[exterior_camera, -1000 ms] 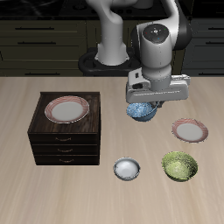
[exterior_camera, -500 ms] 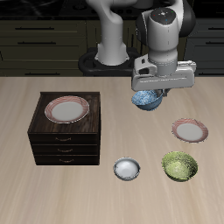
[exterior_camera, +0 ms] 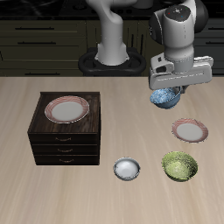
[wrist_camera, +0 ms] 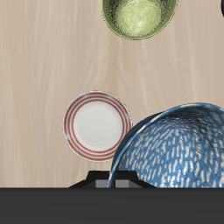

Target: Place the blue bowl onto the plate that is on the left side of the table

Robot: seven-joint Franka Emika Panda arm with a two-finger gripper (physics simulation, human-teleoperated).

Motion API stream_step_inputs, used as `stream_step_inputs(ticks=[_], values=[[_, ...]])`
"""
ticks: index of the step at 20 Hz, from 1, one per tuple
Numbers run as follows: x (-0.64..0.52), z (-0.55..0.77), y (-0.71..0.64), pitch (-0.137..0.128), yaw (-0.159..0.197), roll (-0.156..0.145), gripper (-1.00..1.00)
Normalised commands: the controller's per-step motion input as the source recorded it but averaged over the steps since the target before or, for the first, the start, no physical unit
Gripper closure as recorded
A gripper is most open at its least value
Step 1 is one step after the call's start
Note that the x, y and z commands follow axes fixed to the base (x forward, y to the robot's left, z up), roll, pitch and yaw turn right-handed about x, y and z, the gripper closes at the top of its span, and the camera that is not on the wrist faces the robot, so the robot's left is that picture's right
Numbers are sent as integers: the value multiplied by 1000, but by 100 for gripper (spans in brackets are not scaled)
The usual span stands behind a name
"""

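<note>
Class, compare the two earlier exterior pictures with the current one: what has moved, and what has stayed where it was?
The gripper, shut on the blue bowl, has carried it sideways above the table, toward the plate lying on the tabletop; the bowl now hangs just behind that plate. Nothing was let go. The white bowl, the yellow-green bowl, the drawer cabinet and the plate on top of it stayed put.

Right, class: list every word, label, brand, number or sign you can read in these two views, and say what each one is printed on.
None: no readable text in either view.
The blue bowl carries only white flecks, a pattern and not writing.
The plate on the table has plain red rings.
The drawer cabinet and the yellow-green bowl are unmarked.
</note>
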Motion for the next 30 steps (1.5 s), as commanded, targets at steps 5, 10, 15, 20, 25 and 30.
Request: stream_step_inputs(ticks=[5,10,15,20,25,30], values=[[61,-36,364,16,-3,8,100],[59,68,408,-7,21,-65,100],[-36,56,441,-6,11,12,100],[-45,67,281,-31,13,0,100],[120,-80,12,-33,33,-57,100],[334,-236,-141,34,0,-83,100]])
